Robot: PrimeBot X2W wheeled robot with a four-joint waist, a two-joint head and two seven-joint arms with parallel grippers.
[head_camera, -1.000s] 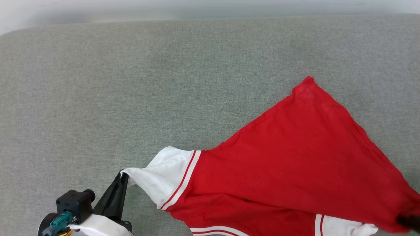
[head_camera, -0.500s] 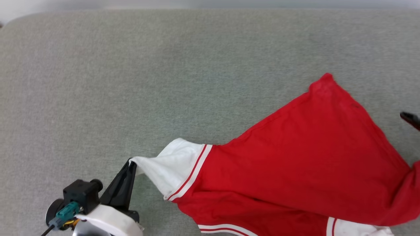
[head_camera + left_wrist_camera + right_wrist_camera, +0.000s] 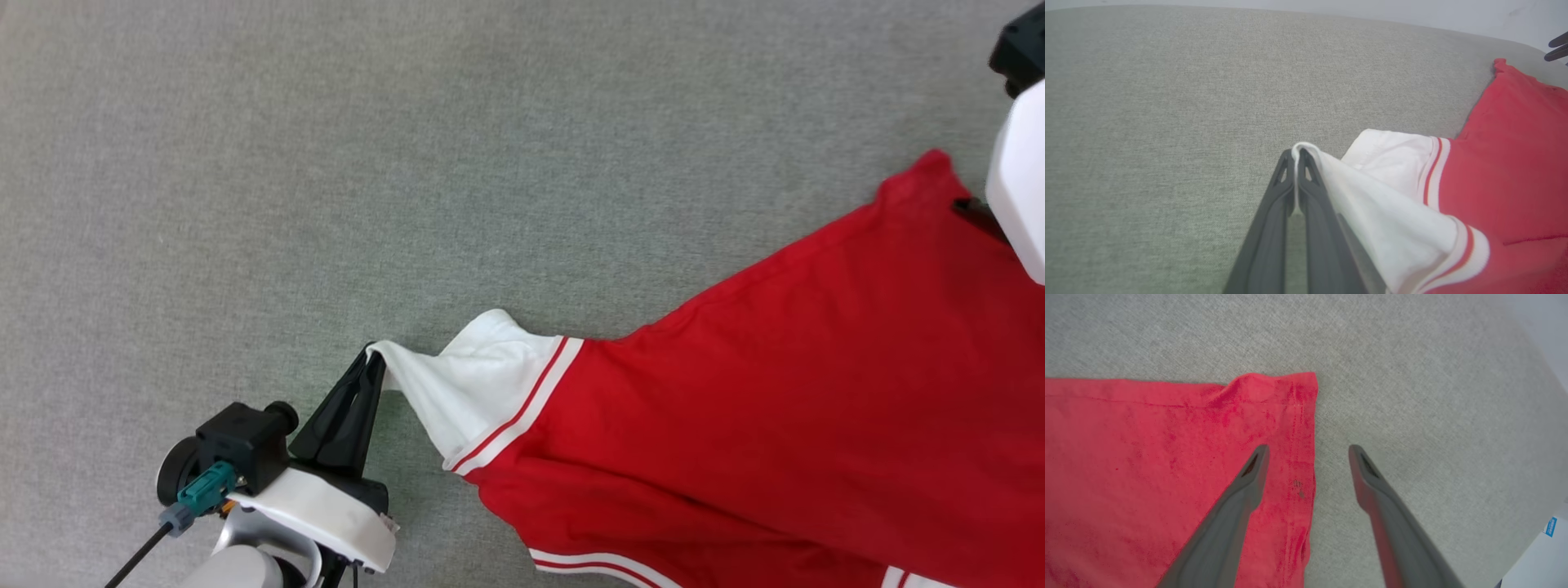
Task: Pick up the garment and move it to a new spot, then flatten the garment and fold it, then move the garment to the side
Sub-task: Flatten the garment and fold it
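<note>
Since the earlier frame the right tool [image 3: 1309, 450] had released the red jersey-style garment [image 3: 775, 408] at its near edge and shifted over the far hem corner [image 3: 1294, 392]. Its jaws stood wide apart, one finger above red cloth, the other above the grey fabric worktop [image 3: 408, 163]. The left tool [image 3: 374, 355] was clamped shut on the tip of the white, stripe-trimmed sleeve [image 3: 478, 380]. The garment lay spread on the worktop's right part, plain red side up.

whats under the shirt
The shirt lies on the grey surface, which shows all round it. Its red body covers what is directly beneath, so nothing else can be told there.
</note>
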